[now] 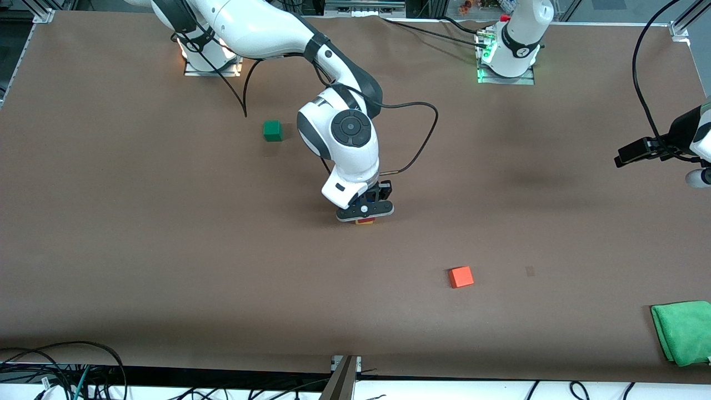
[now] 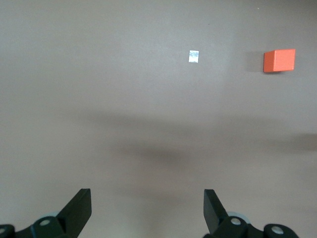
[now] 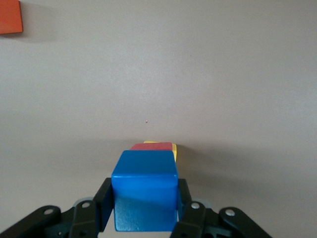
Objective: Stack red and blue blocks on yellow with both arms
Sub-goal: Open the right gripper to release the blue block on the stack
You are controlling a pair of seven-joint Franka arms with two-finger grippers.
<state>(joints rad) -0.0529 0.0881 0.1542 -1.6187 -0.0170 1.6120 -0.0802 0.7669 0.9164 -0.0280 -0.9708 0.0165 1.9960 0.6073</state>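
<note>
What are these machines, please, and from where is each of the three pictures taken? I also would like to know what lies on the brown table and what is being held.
These are two white robot arms. One picture looks down from across the table; the others come from cameras on each wrist. The right gripper is shut on the blue block, over the red block that sits on the yellow block, mid-table. The left gripper waits open and empty at its own end of the table. An orange block, a green block and a green cloth also lie there.
</note>
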